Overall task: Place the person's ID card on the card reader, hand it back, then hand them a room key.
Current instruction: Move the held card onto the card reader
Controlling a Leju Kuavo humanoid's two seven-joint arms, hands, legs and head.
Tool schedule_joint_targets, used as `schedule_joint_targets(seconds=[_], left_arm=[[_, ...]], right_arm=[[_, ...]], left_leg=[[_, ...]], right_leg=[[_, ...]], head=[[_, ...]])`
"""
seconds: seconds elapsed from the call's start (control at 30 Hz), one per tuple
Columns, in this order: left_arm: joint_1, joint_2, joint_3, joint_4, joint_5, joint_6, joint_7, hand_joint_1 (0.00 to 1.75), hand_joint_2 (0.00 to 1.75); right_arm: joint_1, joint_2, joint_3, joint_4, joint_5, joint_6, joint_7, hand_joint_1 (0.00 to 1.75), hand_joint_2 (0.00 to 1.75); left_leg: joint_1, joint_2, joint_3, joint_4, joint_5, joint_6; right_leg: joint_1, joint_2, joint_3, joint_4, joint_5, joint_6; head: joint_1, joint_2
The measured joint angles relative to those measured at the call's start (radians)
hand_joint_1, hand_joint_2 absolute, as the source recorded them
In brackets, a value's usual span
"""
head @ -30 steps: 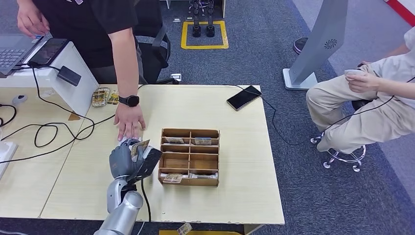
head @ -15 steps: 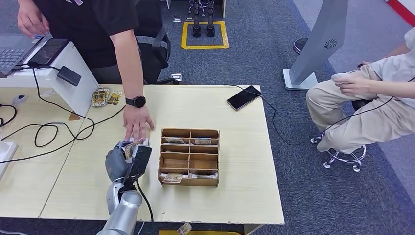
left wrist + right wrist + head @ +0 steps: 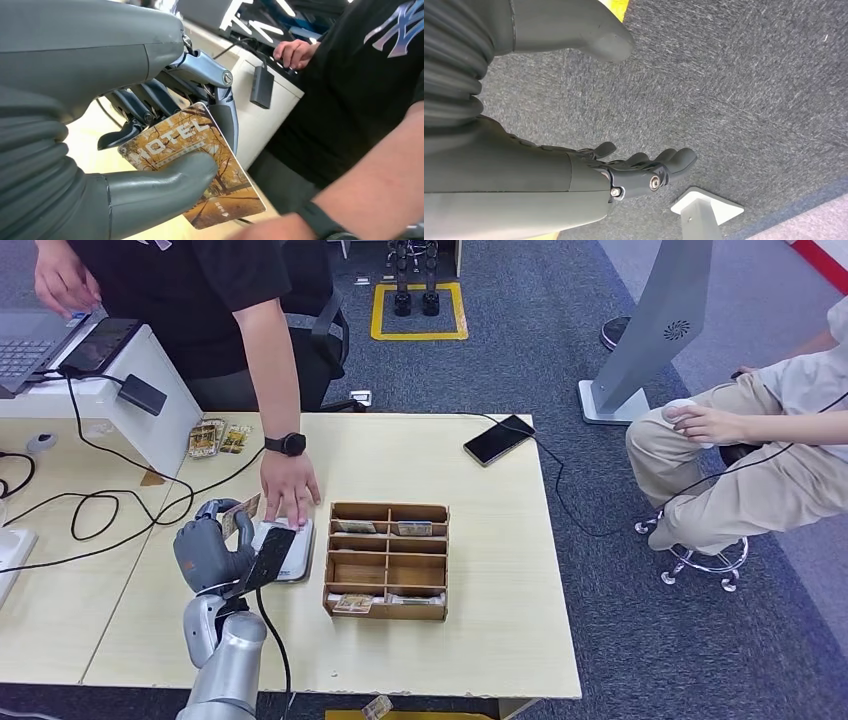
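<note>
Room key [image 3: 200, 165]: card printed "HOTEL" over autumn-tree artwork, tan and orange; pinched by left hand [image 3: 212, 548] fingers [image 3: 227, 117]; right hand [image 3: 624, 172] fingers loosely spread, holding nothing

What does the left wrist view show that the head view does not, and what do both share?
Left wrist view alone: the word HOTEL printed on the room key and the thumb pressing on its face. Head view alone: the wooden card box, the card reader under the person's hand, the phone. Both: the left hand holding the key, the person's watch.
</note>
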Motion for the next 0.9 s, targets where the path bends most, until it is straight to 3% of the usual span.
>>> schedule_joint_targets(seconds=[0.17, 0.27, 0.37, 0.43, 0.57, 0.9], left_arm=[[0.003, 0.003, 0.009, -0.007, -0.225, 0.000, 0.108, 1.75, 1.75], [0.018, 0.017, -0.015, -0.009, -0.353, 0.000, 0.259, 1.75, 1.75], [0.041, 0.061, -0.131, 0.000, -0.365, 0.000, 0.450, 1.75, 1.75], [0.045, 0.094, -0.224, 0.019, -0.366, 0.000, 0.528, 1.75, 1.75], [0.047, 0.131, -0.356, 0.061, -0.364, 0.000, 0.549, 1.75, 1.75], [0.031, 0.182, -0.516, 0.189, -0.358, 0.000, 0.561, 1.75, 1.75]], right_arm=[[-0.002, -0.002, 0.000, 0.019, 0.002, 0.000, -0.008, 0.00, 1.75], [-0.003, -0.006, 0.000, 0.036, 0.000, 0.000, -0.015, 0.00, 1.75], [-0.003, -0.009, 0.003, 0.053, -0.008, 0.000, -0.017, 0.00, 1.75], [-0.002, -0.010, 0.009, 0.058, -0.015, 0.000, -0.011, 0.00, 1.75], [0.001, -0.011, 0.030, 0.062, -0.021, 0.000, -0.003, 0.00, 1.75], [0.010, -0.011, 0.079, 0.063, -0.035, 0.000, 0.016, 0.00, 1.75]], left_leg=[[0.000, 0.000, 0.000, 0.000, 0.000, 0.000], [0.000, 0.000, 0.000, 0.000, 0.000, 0.000], [0.000, 0.000, 0.000, 0.000, 0.000, 0.000], [0.000, -0.001, -0.001, 0.000, 0.000, 0.000], [0.000, 0.000, -0.001, 0.000, 0.000, 0.000], [0.000, 0.000, -0.001, 0.000, 0.000, 0.000]], right_leg=[[0.000, 0.000, 0.000, 0.000, 0.000, 0.000], [0.000, 0.000, 0.000, 0.000, 0.000, 0.000], [0.000, 0.000, -0.001, 0.000, 0.000, 0.000], [0.000, -0.001, -0.001, 0.000, 0.000, 0.000], [0.000, 0.000, -0.001, 0.000, 0.000, 0.000], [0.000, 0.000, -0.001, 0.000, 0.000, 0.000]], head=[[0.000, 0.000], [0.000, 0.000], [0.000, 0.000], [0.000, 0.000], [0.000, 0.000], [0.000, 0.000]])
